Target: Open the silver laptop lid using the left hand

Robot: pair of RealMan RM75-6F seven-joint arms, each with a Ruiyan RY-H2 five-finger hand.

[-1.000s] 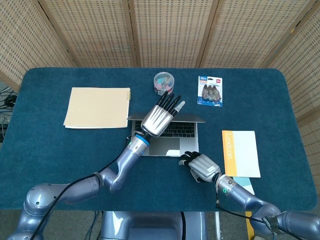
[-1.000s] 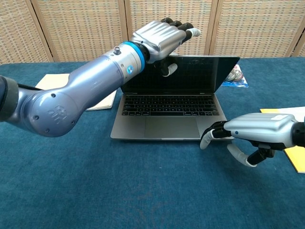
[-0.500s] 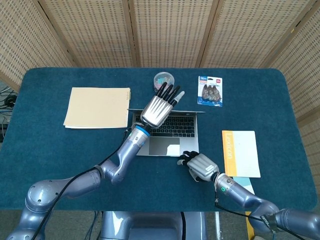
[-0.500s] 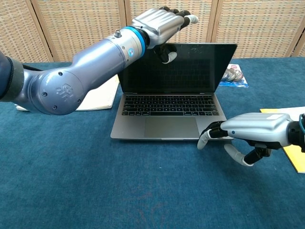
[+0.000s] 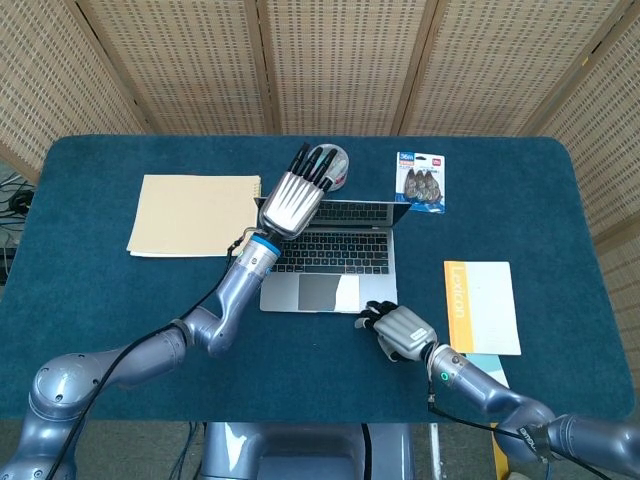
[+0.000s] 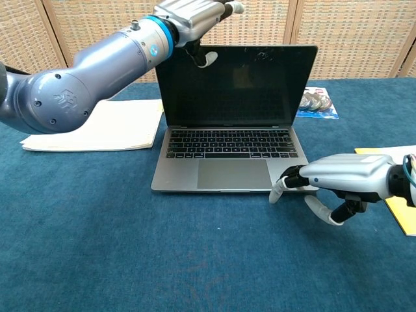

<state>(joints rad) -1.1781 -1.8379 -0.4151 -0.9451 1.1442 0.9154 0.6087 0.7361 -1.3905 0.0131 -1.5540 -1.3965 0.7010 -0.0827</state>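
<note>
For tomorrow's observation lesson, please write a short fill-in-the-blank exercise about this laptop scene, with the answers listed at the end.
1. The left hand rests on the top edge of the laptop's ____.
2. The right hand touches the front ____ corner of the laptop, seen from the chest view.
3. The laptop's screen is switched ____.
4. The tan folder lies on the ____ tablecloth.

Missing words: lid; right; off; blue

A table (image 5: 90, 300) covered in dark blue-green cloth fills the scene, its corners rounded. Behind its far edge stands a folding screen (image 5: 340, 60) of pale woven cane panels in light wooden frames. Even, soft light falls throughout.
</note>
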